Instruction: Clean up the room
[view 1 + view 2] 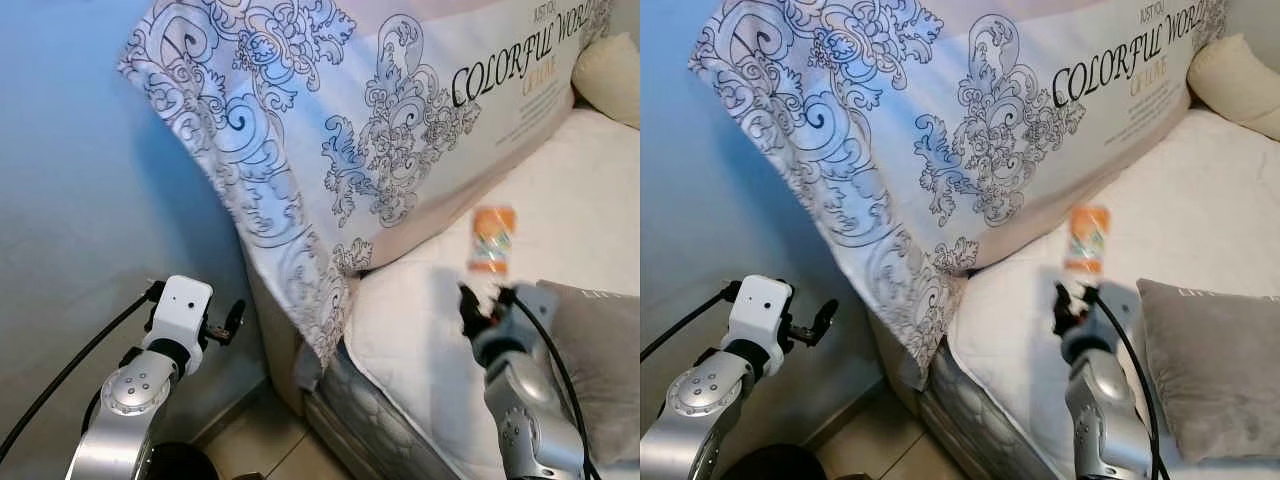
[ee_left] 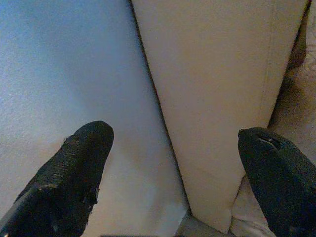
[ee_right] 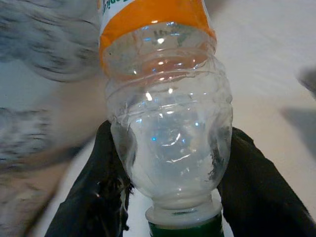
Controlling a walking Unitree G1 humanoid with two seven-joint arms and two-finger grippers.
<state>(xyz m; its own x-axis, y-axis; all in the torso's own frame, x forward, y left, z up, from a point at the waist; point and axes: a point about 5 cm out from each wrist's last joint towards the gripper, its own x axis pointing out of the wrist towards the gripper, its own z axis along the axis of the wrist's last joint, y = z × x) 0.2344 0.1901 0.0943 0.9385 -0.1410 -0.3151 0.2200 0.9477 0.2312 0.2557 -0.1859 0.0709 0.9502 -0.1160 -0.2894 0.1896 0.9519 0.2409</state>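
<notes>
Clear plastic fills the space between the right gripper's (image 3: pixel 168 197) two black fingers (image 3: pixel 96 192): it is clenched on the neck end of a bottle (image 3: pixel 165 113) with an orange label and a green cap. Seen from the head, the bottle (image 1: pixel 492 238) is held up over the white mattress (image 1: pixel 430 330), well in from its front edge, just beside a grey cushion (image 1: pixel 1215 365). A large patterned pillow (image 1: pixel 330 130) leans along the bed's head end. The left gripper (image 2: pixel 173 163) hangs spread wide and unladen by the blue wall (image 1: pixel 80 180) at the bed's corner.
</notes>
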